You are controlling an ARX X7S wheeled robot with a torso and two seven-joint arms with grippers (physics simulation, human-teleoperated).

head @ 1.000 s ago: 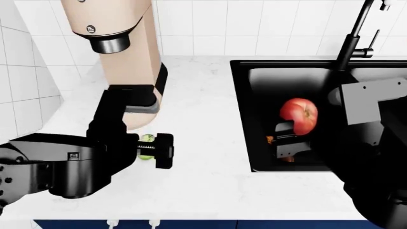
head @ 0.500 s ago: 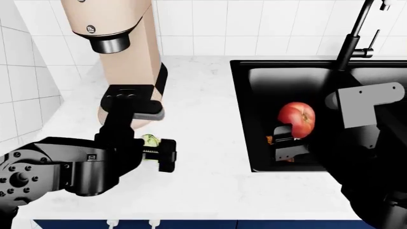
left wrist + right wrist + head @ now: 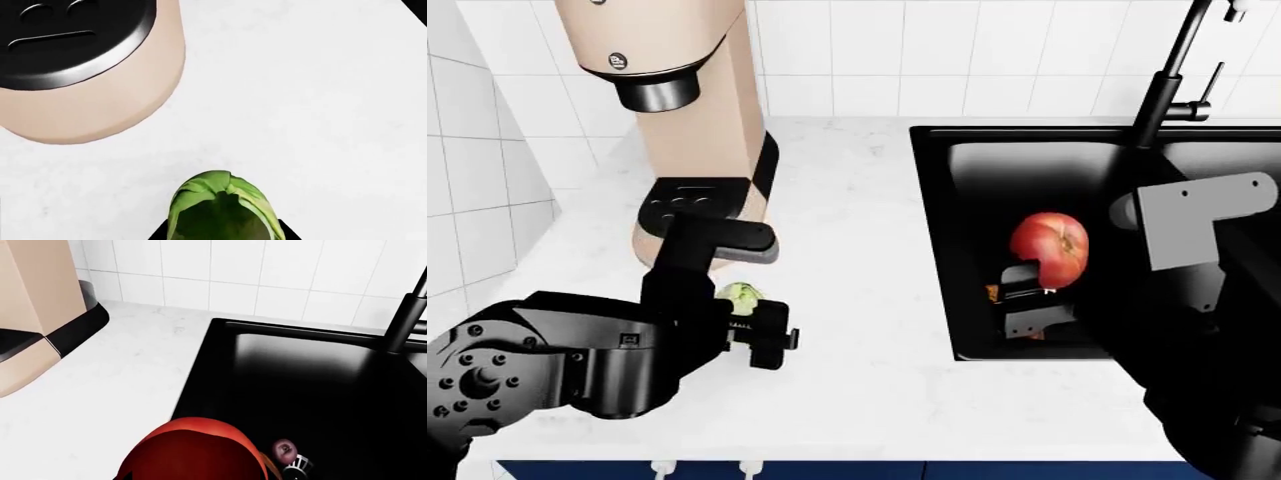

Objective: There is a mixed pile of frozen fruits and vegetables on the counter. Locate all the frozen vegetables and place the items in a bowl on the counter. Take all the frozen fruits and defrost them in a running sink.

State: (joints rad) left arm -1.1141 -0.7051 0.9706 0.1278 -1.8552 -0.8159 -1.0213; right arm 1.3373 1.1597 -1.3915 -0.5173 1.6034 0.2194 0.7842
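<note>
My left gripper is shut on a small green leafy vegetable just above the white counter, in front of the beige appliance. The left wrist view shows that vegetable filling the jaws of the left gripper. My right gripper is shut on a red round fruit, held over the black sink. In the right wrist view the red fruit hides the jaws of the right gripper. The bowl is out of view.
A tall beige appliance with a black base stands on the counter at the back left. The black faucet rises behind the sink; no water shows. A small dark red item lies by the sink drain.
My left arm has turned and shifted slightly toward me with the green vegetable in its jaws. The right gripper with the red fruit moved a little left and down, then stayed still.
</note>
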